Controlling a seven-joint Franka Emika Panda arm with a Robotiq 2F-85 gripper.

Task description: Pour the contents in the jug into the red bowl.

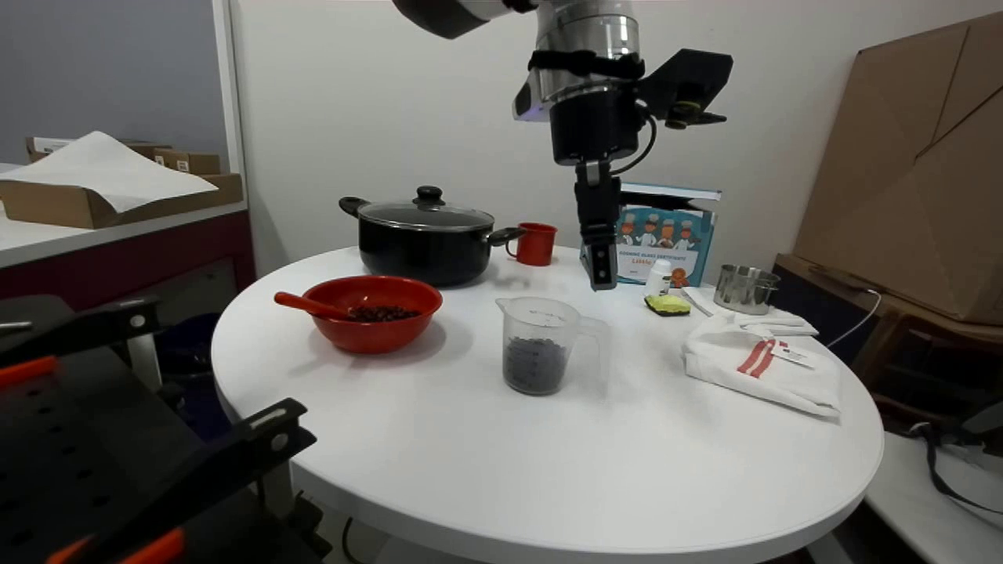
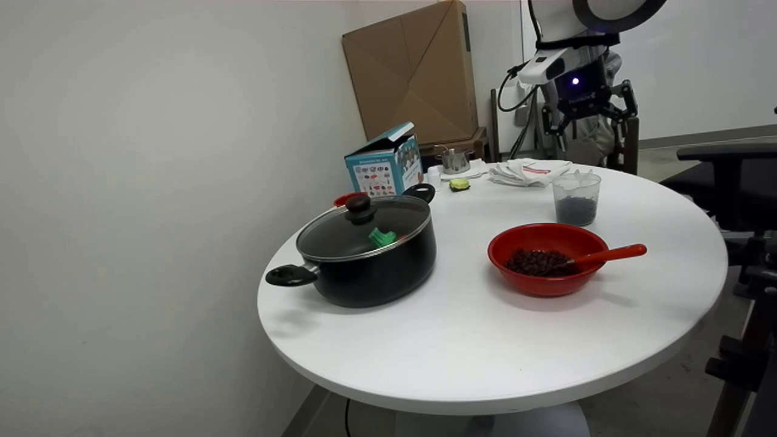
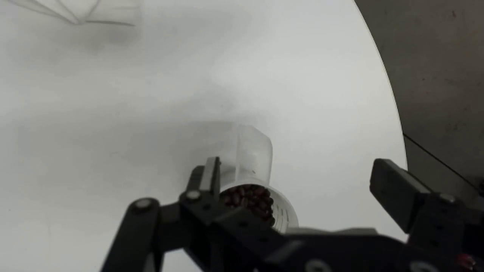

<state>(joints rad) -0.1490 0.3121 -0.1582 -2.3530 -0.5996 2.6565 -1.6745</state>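
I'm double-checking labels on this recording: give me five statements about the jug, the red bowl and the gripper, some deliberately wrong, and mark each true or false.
1. The gripper is open. True.
2. The jug contains dark red beans. True.
3. The gripper is holding the jug. False: the jug stands on the table, out of its grasp.
4. A red-handled utensil rests in the red bowl. True.
5. Only the red-handled utensil is in the red bowl. False: a bean-like pile lies in it too.
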